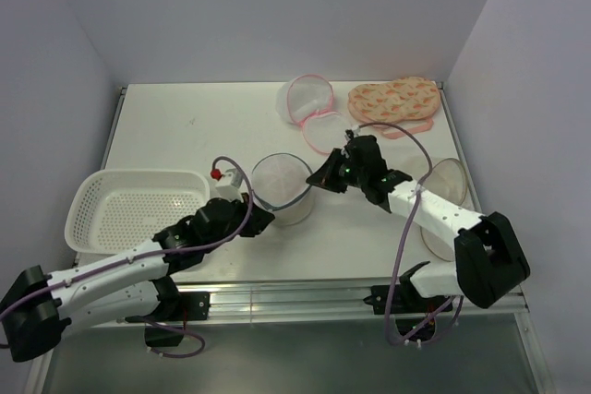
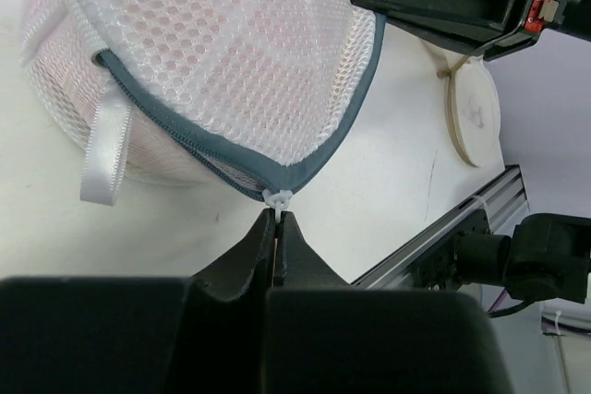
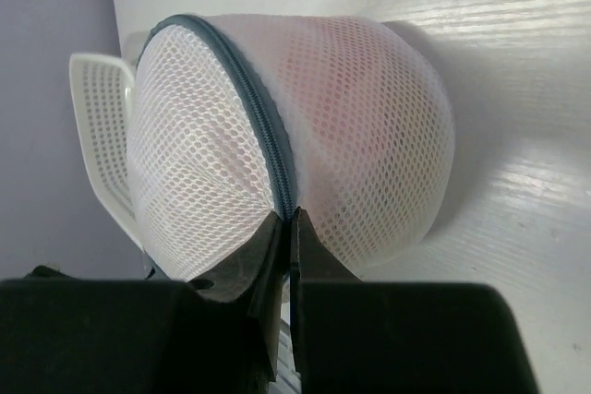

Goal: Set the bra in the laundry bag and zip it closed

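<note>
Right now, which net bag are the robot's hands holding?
The left gripper and right gripper pinch the grey-rimmed bag in the middle; the pink-rimmed bag lies apart at the back.

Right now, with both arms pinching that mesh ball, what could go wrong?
The left end effector pinches only the tiny white zip pull, so it might slip free. The right end effector grips the laundry bag just at its grey zip rim; a hard pull could drag the light bag or snag mesh.

Laundry bag [image 1: 282,189] stood mid-table, left gripper [image 1: 266,220] at its near-left edge, right gripper [image 1: 320,175] at its right, basket [image 1: 138,174] farther left, second mesh bag [image 1: 309,103] and padded piece [image 1: 392,101] behind it.
</note>
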You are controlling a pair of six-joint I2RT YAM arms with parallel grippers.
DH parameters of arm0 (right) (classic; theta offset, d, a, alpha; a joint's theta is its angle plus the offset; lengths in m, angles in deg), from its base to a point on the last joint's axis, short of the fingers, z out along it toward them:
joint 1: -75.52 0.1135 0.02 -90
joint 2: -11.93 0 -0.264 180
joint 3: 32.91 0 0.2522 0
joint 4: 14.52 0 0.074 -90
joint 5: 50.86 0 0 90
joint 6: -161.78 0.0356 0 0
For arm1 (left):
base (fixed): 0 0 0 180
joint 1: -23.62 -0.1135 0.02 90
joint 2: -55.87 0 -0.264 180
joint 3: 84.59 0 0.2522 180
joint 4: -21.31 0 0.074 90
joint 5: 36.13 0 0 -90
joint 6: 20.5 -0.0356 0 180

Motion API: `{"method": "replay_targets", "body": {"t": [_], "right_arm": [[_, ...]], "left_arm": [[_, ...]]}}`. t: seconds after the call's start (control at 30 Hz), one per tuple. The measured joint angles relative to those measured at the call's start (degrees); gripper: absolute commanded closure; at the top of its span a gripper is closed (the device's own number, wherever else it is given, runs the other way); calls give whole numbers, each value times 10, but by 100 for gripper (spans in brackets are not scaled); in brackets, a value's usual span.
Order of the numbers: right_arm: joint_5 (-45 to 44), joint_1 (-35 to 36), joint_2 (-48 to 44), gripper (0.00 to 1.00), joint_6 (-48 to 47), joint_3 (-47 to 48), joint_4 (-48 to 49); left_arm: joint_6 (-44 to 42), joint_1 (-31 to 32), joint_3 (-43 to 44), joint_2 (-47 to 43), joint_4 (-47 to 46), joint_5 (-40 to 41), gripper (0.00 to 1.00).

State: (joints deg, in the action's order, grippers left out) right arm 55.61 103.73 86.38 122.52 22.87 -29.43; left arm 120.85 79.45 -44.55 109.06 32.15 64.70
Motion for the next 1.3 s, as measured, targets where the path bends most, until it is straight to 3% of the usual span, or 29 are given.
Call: {"method": "replay_targets", "body": {"t": [0.17,0.3,0.4,0.53,0.67,0.83,1.07,1.3], "right_arm": [[51,0,49,95,-31,53,-4],[51,11,77,90,-56,97,-25],[27,37,95,80,-76,134,-45],[-2,69,113,52,-96,173,-67],[-40,91,109,40,-104,184,-90],[-100,93,57,33,-103,172,-141],[-128,93,-70,32,-74,94,-139],[-120,113,-67,32,-29,33,-116]], "left_arm": [[5,-9,-19,-69,33,7,100],[5,-5,-20,-64,32,6,100],[6,8,-20,-40,20,5,100],[6,33,-6,24,2,5,100],[6,48,28,75,-7,4,100],[4,49,64,110,-25,6,100],[4,49,81,147,-46,5,100],[3,49,90,162,-54,4,100]]}}
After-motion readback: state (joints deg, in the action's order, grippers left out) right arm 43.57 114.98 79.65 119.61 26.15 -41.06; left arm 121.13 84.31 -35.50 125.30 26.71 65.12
